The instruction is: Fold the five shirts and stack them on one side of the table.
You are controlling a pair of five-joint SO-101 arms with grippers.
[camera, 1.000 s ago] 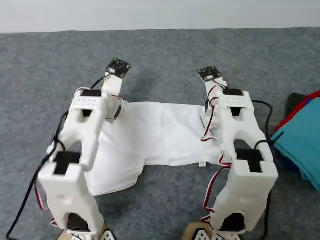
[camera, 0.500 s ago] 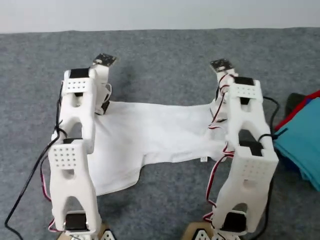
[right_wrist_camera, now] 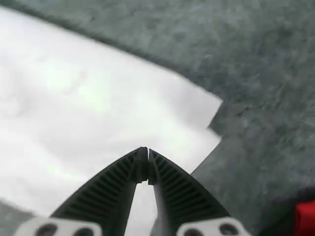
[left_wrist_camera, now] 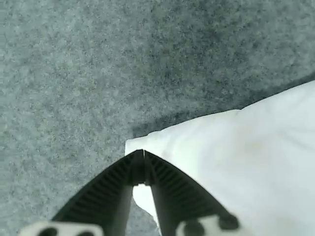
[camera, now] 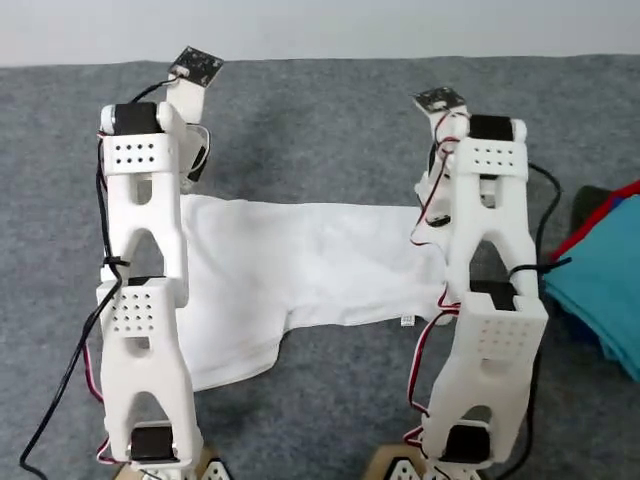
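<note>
The grey tabletop (camera: 330, 120) carries a white shirt (camera: 310, 265) spread flat between the arms, seemingly laid out for folding. Coloured shirts (camera: 605, 290) sit heaped at its right edge. The left claw (left_wrist_camera: 143, 153) and right claw (right_wrist_camera: 147, 150) hover closed and empty above the white shirt's far corners.

The plain white cloth shirt (camera: 300, 270) carries no print or pattern. Beneath the left gripper (left_wrist_camera: 143, 160) and the right gripper (right_wrist_camera: 147, 157) it is bright white, with only soft grey shading in the creases. Both grippers have black ribbed fingers (left_wrist_camera: 106, 191) set in white plastic. The desk (camera: 330, 120) around them is mottled grey felt, flecked light and dark. The left arm (camera: 140, 290) and right arm (camera: 490, 290) are white plastic, some panels dotted with rows of small holes, with black motor blocks (camera: 130, 118) and red, black and white wires (camera: 425, 370). Out to the side of the right gripper, away from the left one, lies a pile of folded cloth shirts (camera: 600, 280): teal on top, with a red edge and a dark layer beside it.
</note>
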